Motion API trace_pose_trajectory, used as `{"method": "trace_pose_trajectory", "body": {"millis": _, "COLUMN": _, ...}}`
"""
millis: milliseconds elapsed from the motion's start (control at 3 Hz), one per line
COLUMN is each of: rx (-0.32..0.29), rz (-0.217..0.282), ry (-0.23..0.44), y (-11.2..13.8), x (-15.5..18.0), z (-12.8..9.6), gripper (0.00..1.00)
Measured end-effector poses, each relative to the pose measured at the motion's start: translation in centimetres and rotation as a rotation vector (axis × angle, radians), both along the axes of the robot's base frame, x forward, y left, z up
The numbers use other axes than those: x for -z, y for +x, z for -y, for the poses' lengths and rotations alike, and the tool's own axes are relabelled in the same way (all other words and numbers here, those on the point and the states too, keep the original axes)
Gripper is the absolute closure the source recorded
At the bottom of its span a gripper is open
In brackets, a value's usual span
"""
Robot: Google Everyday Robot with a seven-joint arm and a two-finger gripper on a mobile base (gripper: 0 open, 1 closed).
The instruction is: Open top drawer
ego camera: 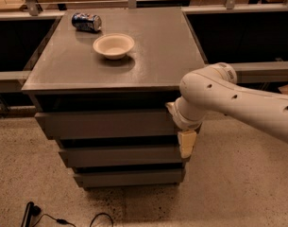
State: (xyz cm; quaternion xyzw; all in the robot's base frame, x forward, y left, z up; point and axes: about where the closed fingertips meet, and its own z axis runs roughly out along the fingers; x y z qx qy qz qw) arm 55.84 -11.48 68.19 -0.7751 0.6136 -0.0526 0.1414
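The top drawer [101, 124] is the wide dark grey flat front panel just under the cabinet's top [162, 46], with a dark gap above it. I cannot see inside it. My gripper [186, 143] hangs from the white arm [238, 100] at the right end of that front panel, pointing down, its cream tip reaching level with the second drawer. It is against or very near the cabinet's right front corner.
A cream bowl [114, 45] and a blue can [86, 21] lying on its side rest on the cabinet top. Two smaller grey drawer fronts [120, 156] [129, 178] sit below. Dark shelving flanks both sides. A black cable [63, 220] lies on the speckled floor.
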Motion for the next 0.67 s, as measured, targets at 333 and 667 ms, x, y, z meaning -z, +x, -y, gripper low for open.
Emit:
{"method": "trace_pose_trajectory", "body": {"millis": 333, "rx": -0.005, "rz": 0.032, "ry": 0.006, "y": 1.2, "x": -0.9, "z": -0.5, "gripper": 0.00}}
{"method": "trace_pose_trajectory", "body": {"millis": 667, "rx": 0.003, "rz": 0.045, "ry": 0.001, "y": 2.3, "x": -0.6, "z": -0.9, "gripper": 0.00}}
